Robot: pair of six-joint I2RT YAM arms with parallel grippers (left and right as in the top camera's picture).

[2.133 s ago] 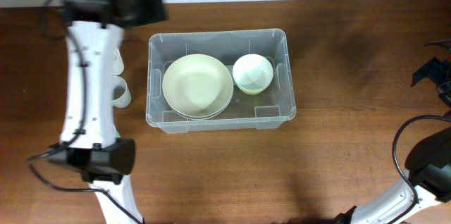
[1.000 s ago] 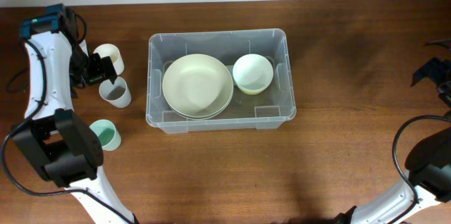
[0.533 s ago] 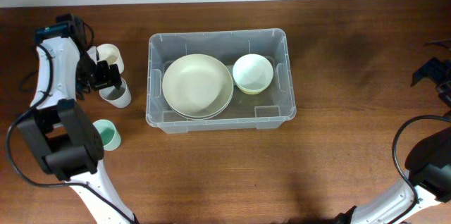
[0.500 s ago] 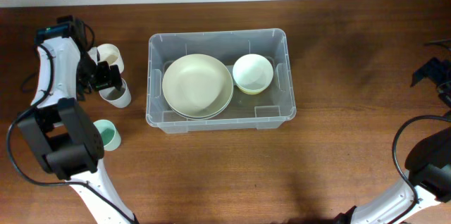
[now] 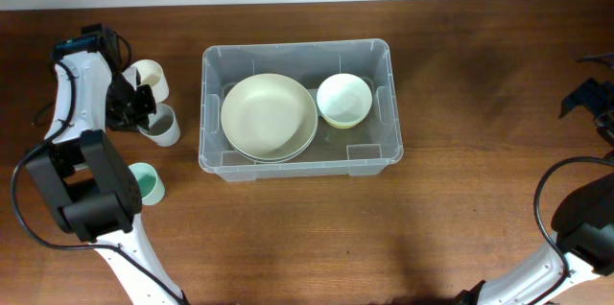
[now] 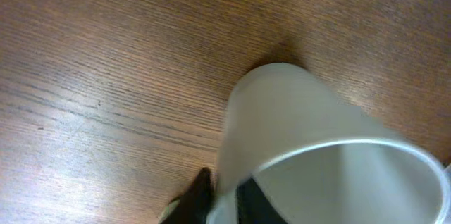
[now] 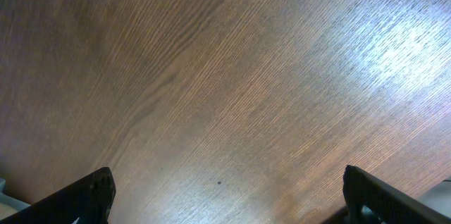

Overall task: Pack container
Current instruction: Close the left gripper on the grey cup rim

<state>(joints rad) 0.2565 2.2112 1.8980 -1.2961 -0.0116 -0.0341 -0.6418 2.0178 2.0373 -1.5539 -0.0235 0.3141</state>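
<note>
While the container [image 5: 297, 53] sits mid-way along the counter [image 5: 460, 209] with a plate [image 5: 269, 116] and bowl [image 5: 344, 99] inside, my left pincer [image 5: 142, 111] is at the frosted cup [image 5: 161, 128] beside it, next to pack, I reckon. Overhead hides the grip. The wrist view shows fingers [image 6: 201, 196] straddling the cup wall; they're closing on it. Right pincer [image 7: 229, 192] hangs wide open, holding nothing, parked clear.

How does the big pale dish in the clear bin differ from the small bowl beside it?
The big dish is much wider and looks shallower; the small bowl is narrower and deeper. The dish fills the left part of the container; the bowl sits in its far right corner. The dish is creamier, the bowl whiter. Both are round, open side up, and inside the container.
</note>
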